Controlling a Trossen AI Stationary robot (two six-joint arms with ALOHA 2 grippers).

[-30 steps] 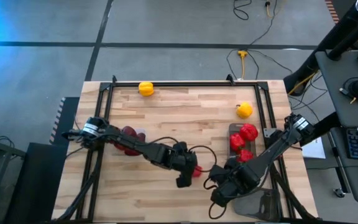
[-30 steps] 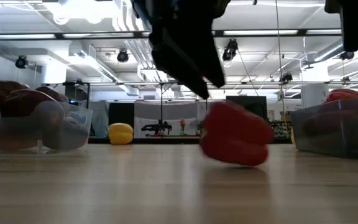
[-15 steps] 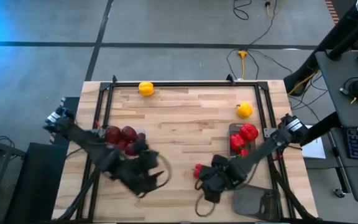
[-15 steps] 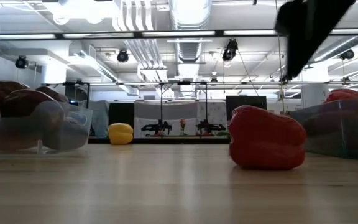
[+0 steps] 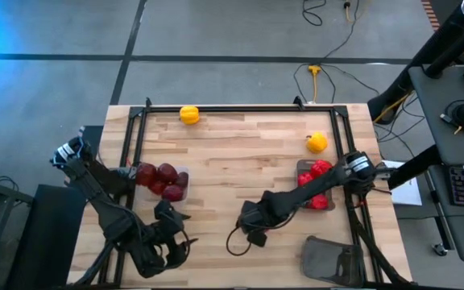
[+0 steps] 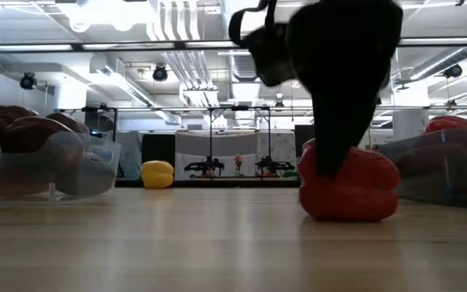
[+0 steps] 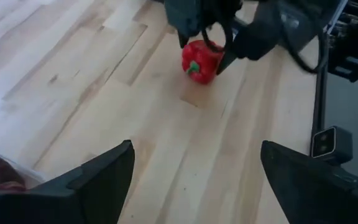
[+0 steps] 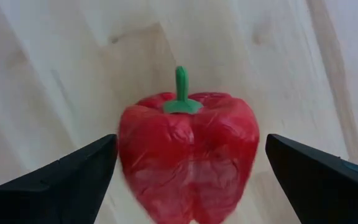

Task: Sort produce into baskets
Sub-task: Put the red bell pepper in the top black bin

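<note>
Squarely between right gripper's (image 8: 188,180) spread fingers (image 8: 73,171): glossy, lumpy red pepper (image 8: 188,162), green-stemmed.

The right arm reaches from 3 o'clock toward table centre, its gripper (image 5: 252,219) pointing down, fingers (image 8: 73,171) spread wide apart. The left arm is folded back at 8 o'clock, its gripper (image 5: 170,242) high near the table edge, fingers (image 7: 98,177) wide open.
</note>
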